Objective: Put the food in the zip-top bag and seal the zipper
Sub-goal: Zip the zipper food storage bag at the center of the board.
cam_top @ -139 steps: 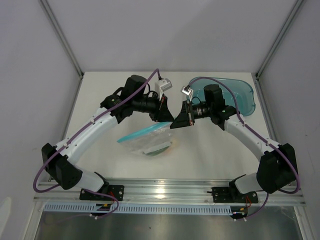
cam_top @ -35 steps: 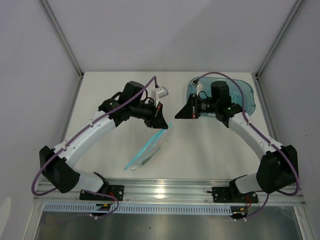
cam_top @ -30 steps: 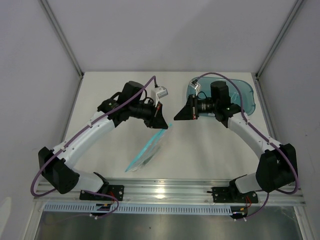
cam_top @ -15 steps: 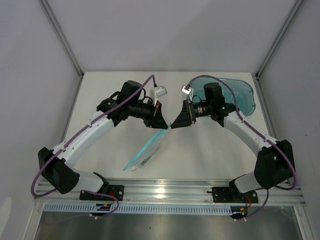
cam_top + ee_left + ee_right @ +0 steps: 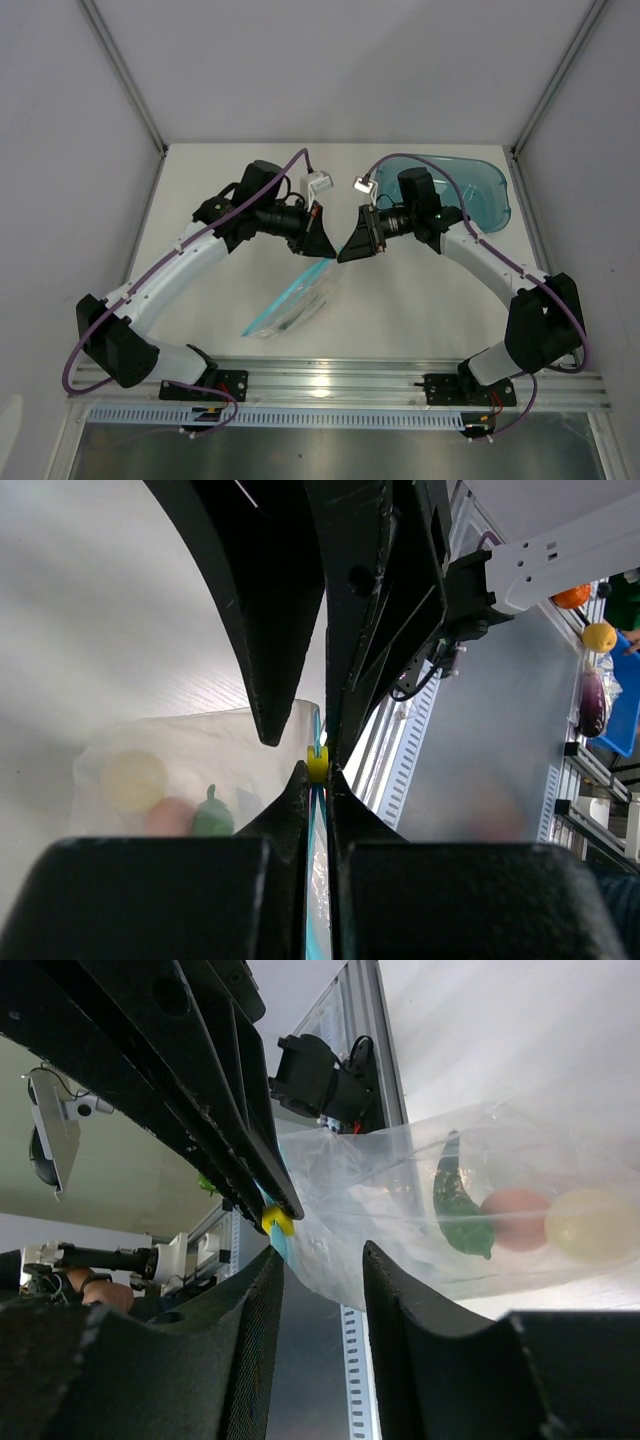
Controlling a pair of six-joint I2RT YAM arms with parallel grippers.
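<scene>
The left tool (image 5: 317,780) was pinched tight on the zipper (image 5: 318,880), its two black fingers (image 5: 290,815) pressed together with the light blue strip caught between them and a small yellow slider (image 5: 317,763) sitting right at their tips. Nose to nose with it stood the right tool (image 5: 320,1260), jaws parted with a clear gap. From the left wrist view its fingers sat one to each side of the strip's line, and I could not see them gripping anything, though a fold of clear plastic showed in the gap. From that held corner the zip-top bag (image 5: 305,310) hung slanting down toward the near left of the counter (image 5: 400,310), the blue edge running along its upper side. Whether its low end rested on the surface I could not tell from above. The food lay inside the bag, gathered in a row at the end away from the tools. The dark green piece (image 5: 455,1210) was nearest the mouth, the peach-pink egg (image 5: 515,1220) against it, and the cream-white ball (image 5: 585,1225) touching the egg on the far side. Well off to the right, behind the right arm, the teal tub (image 5: 485,195) sat at the back of the counter.
</scene>
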